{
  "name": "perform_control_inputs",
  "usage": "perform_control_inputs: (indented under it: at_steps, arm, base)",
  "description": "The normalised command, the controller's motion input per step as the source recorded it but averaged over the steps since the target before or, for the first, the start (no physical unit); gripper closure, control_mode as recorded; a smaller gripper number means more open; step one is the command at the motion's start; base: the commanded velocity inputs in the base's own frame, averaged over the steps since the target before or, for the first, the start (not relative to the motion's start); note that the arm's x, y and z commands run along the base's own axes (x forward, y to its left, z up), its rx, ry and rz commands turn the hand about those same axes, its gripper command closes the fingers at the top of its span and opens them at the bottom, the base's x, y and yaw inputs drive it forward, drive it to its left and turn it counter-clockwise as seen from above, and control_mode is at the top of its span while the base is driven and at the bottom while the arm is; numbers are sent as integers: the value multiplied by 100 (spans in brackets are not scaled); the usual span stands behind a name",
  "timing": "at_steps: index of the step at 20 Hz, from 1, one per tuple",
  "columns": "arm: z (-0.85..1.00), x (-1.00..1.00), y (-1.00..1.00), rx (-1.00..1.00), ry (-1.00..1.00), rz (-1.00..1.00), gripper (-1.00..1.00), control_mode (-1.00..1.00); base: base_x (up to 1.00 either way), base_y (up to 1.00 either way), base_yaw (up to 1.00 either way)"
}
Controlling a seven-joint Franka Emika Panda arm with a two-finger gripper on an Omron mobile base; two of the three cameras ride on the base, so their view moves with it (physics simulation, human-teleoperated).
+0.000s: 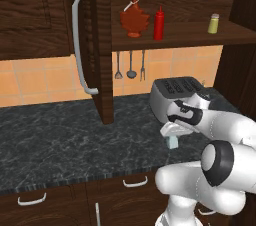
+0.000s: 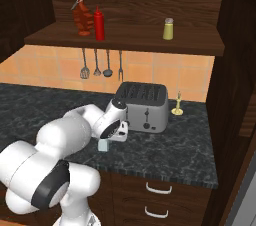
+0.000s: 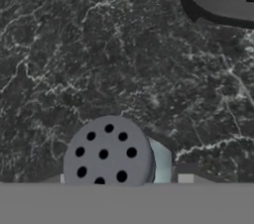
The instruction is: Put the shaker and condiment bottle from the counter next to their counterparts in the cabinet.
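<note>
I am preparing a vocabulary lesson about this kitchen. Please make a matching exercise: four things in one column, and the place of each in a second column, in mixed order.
Things:
1. red squeeze bottle
2. pale blue shaker
3. toaster
4. yellow-green shaker

Places:
A. standing alone towards the right end of the cabinet shelf
B. above the counter, in the gripper
C. on the shelf, right beside the leaf-shaped syrup bottle
D. at the back of the counter, below the shelf

Pairs: 1-C, 2-B, 3-D, 4-A
</note>
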Motion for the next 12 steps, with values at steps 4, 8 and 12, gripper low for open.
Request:
perform_control_inputs:
  at_steps: [4,8,12]
  arm:
    - [26,-33,-1,5,-7,0,100,-100]
    - [98,-11,-4,8,-6,0,100,-100]
    - [96,0,-8,0,0,0,100,-100]
  base:
    - [0,0,0]
    - [0,0,0]
    - [0,0,0]
